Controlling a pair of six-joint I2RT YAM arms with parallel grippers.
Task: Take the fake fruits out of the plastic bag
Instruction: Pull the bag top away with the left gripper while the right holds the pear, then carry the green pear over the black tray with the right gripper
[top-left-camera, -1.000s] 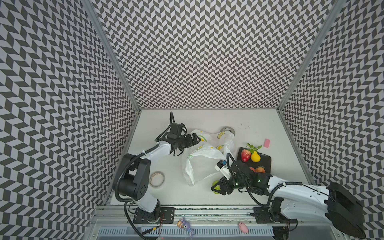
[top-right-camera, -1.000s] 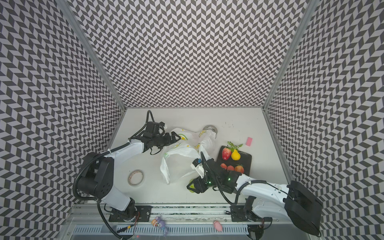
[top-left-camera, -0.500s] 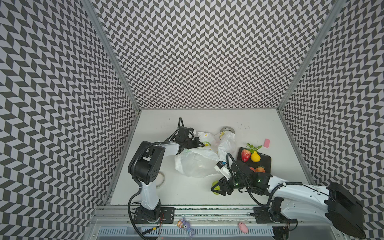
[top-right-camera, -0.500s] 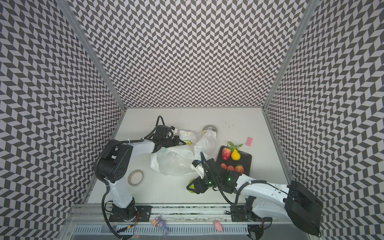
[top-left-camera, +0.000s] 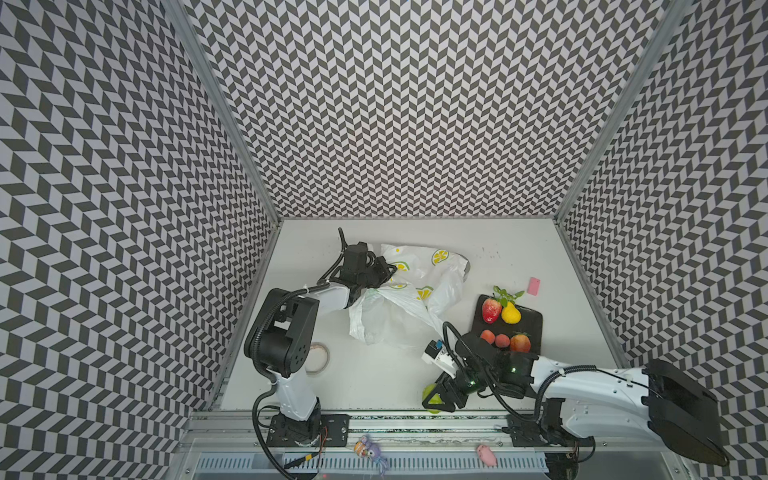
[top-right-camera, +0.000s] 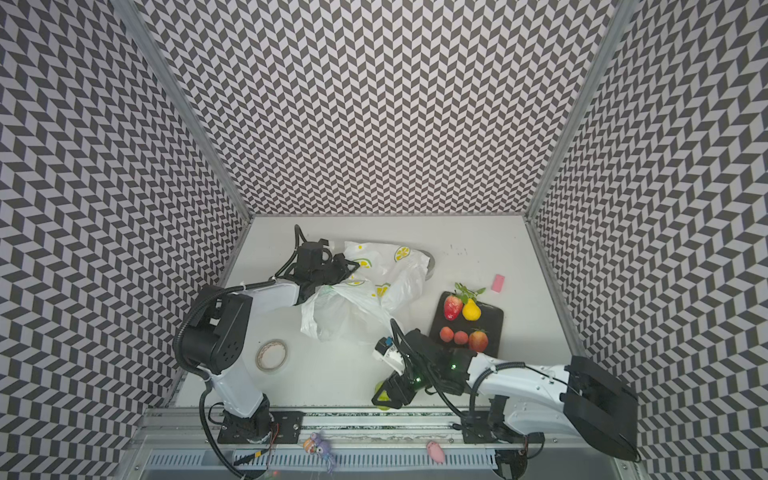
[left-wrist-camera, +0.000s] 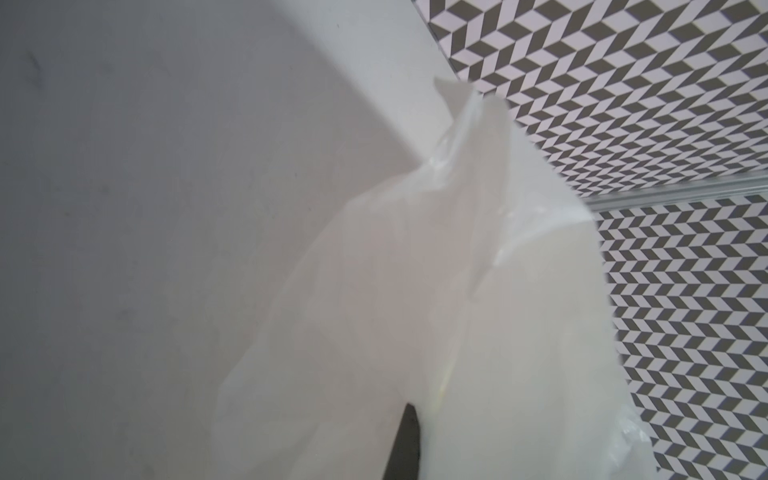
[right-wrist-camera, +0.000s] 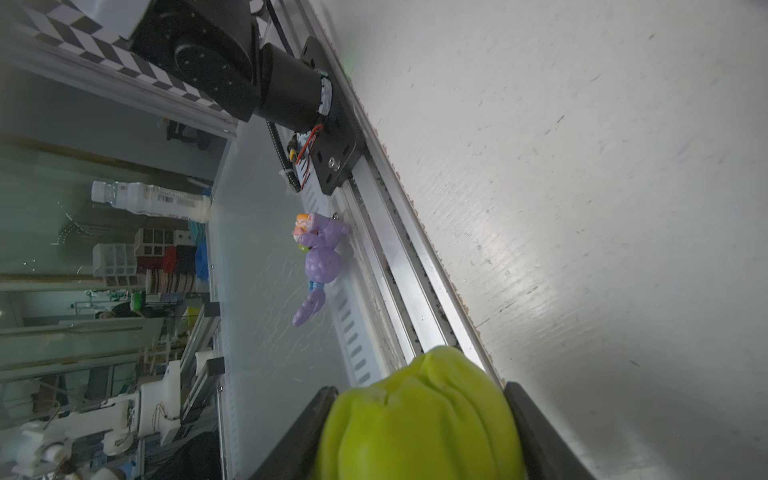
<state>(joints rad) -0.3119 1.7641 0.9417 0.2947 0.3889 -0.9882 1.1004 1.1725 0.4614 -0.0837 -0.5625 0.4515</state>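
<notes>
At the bench's (top-left-camera: 374, 374) front edge our right pincer (top-left-camera: 438, 399) grips the green fruit (right-wrist-camera: 419, 428); our left pincer (top-left-camera: 386, 271) pinches the plastic bag (top-left-camera: 390, 324).

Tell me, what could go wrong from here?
1. The right gripper holds the green fruit right at the front edge of the table. If it slips, it could roll off.
2. The left gripper pinches the thin bag. A hard pull might tear it or let it slide free.
3. The bag lies close to the tray. Dragging it that way might knock the fruits there.
</notes>
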